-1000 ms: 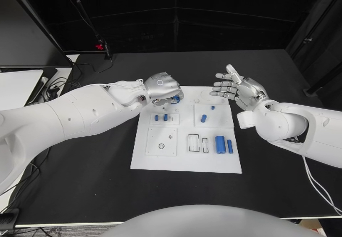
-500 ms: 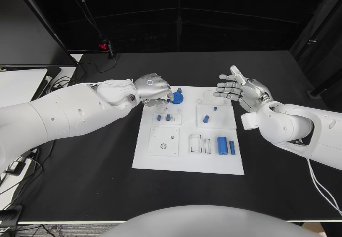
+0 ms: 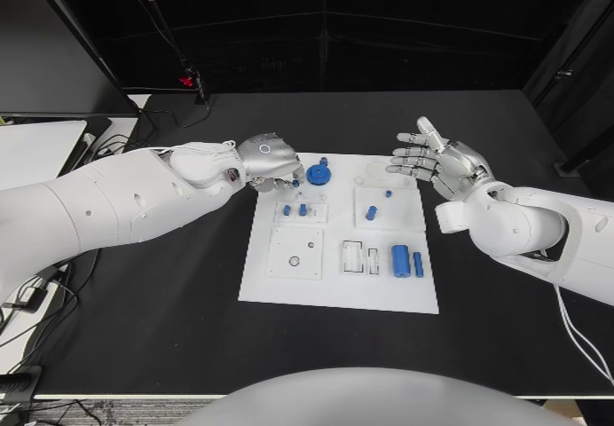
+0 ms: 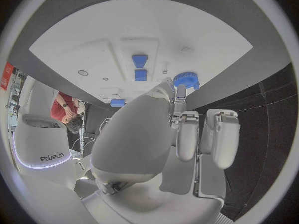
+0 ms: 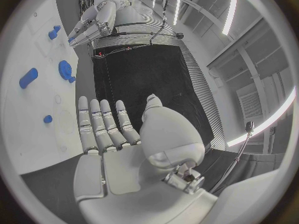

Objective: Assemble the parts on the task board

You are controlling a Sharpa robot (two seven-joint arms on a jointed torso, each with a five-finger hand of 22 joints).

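Note:
The white task board (image 3: 335,284) lies mid-table. A blue round gear-like part (image 3: 318,175) stands near its far edge, also seen as the blue gear (image 4: 185,79) in the left wrist view. My left hand (image 3: 265,160) hovers just left of it with fingers curled in and a small blue part at their tips, a small gap between fingertips and gear. Two small blue parts (image 3: 293,210) stand in a raised plate, another blue part (image 3: 370,213) to their right. A blue cylinder (image 3: 398,259) and a thinner blue pin (image 3: 417,264) lie at the board's right. My right hand (image 3: 435,164) is raised beside the far right corner, fingers spread, empty.
A raised white plate with a small hole (image 3: 295,261) and rectangular slots (image 3: 359,257) occupy the board's middle. A tiny blue part (image 3: 387,193) sits near the right hand. Black table (image 3: 153,311) surrounds the board.
My left hand has drawn back to the left off the blue gear, which now stands uncovered on the board. The right hand has hardly moved.

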